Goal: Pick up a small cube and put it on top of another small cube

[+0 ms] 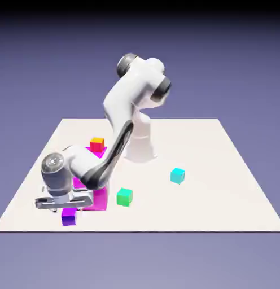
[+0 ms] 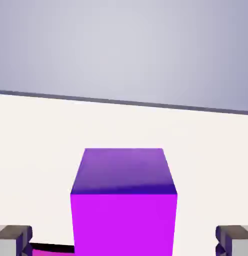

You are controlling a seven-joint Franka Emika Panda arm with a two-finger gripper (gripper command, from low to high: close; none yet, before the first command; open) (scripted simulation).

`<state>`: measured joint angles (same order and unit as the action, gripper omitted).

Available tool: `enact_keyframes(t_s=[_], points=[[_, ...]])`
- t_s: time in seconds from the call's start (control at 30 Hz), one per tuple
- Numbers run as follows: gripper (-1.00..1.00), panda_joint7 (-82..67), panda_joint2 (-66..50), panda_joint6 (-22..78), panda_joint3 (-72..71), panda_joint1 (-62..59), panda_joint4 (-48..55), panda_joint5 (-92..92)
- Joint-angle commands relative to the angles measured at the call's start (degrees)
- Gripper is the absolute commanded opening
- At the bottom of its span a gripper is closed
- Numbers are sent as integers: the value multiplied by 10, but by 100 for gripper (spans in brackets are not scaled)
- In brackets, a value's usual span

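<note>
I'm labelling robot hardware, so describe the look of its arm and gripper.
The arm is glossy white, with rounded segments and dark grey bands and caps at the joints. The gripper has two small, blocky grey fingertips.

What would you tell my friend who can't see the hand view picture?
A small purple cube sits big in the lower middle, between the open gripper's two grey tips, with a gap on each side. Behind it, a cream table ends at a dark, slanting edge below a pale blue-violet backdrop.
</note>
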<state>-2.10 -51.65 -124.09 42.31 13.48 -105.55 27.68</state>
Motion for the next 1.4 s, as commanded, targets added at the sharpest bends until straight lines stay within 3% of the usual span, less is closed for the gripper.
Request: enact_keyframes(t_s=[0.0,0.1,0.17,0.6,0.97,1.03,1.23,1.27,1.37], points=[[-100,0,0,0,0,0,0,0],[-100,18,53,71,40,25,20,-38],[-100,20,55,62,21,14,26,-59],[-100,64,307,-58,-130,37,-196,-383],[-100,93,513,-104,-147,123,-423,-532],[-100,93,516,-101,-139,130,-431,-526],[-100,89,405,-230,-143,102,-447,-518],[100,89,405,-230,-143,102,-447,-518],[100,90,447,-182,-141,112,-441,-521]])
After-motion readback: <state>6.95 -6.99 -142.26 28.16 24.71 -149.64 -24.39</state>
